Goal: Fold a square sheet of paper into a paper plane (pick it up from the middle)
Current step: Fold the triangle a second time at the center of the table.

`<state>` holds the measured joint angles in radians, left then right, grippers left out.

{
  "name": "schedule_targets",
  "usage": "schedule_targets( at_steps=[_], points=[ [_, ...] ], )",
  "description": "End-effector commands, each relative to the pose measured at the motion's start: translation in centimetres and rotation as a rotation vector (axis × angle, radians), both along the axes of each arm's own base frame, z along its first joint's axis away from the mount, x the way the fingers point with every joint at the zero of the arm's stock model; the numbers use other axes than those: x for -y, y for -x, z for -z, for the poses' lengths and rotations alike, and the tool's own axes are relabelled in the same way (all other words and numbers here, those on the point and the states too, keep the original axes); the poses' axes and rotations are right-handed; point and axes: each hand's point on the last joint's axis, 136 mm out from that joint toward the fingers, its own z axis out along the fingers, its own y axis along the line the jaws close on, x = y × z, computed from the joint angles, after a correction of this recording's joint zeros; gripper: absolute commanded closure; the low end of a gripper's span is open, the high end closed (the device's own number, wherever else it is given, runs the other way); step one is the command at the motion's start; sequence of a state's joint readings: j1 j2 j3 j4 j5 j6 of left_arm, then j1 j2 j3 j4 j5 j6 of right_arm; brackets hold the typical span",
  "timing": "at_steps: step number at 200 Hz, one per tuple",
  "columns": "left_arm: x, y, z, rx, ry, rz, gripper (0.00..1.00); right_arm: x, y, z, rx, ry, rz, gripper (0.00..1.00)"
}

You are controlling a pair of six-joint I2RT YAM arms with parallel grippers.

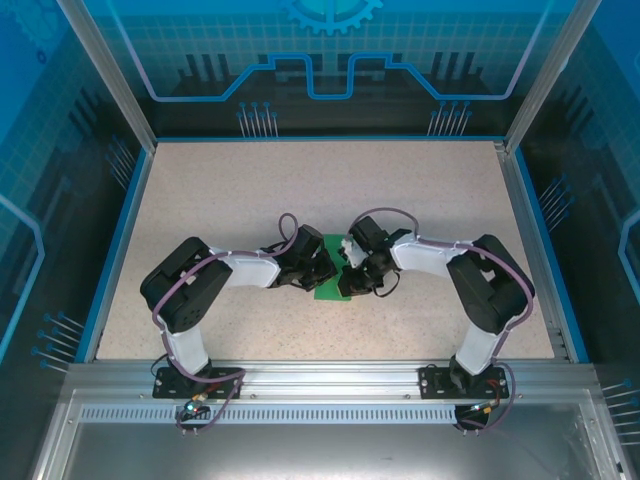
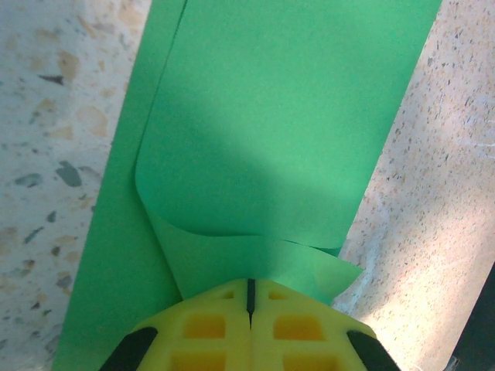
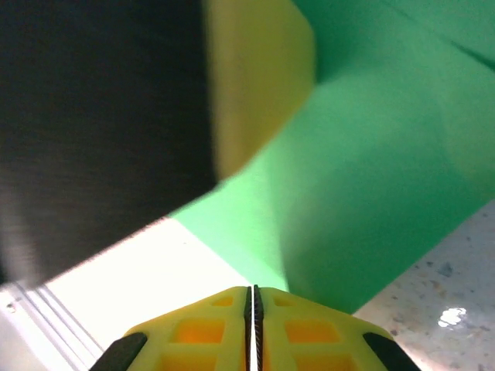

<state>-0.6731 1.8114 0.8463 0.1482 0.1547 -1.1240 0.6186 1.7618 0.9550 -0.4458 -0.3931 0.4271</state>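
Loosely curled, the green sheet (image 2: 271,116) is pinched by left gripper (image 2: 250,287); right gripper (image 3: 253,292), fingers nearly together, still closing.

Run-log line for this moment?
green paper: flap curled over, on table | left gripper: shut on flap | right gripper: nearly shut at paper edge

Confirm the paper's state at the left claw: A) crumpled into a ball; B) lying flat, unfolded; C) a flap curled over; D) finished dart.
C: the square sheet of paper shows a flap curling over onto itself at the shut left claw tips.
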Motion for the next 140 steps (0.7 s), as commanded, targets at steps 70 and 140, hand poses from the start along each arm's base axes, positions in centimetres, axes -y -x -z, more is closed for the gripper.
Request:
schedule_targets(
  at_steps=[70, 140],
  points=[
    [-2.0, 2.3, 2.8, -0.096, -0.116, 0.012, 1.0, 2.3, 2.3, 1.3, -0.121, -0.063, 0.061, 0.87],
    [-2.2, 2.4, 3.0, -0.099, -0.126, 0.012, 1.0, 3.9, 2.8, 2.3, -0.183, -0.091, 0.16, 0.9]
  ],
)
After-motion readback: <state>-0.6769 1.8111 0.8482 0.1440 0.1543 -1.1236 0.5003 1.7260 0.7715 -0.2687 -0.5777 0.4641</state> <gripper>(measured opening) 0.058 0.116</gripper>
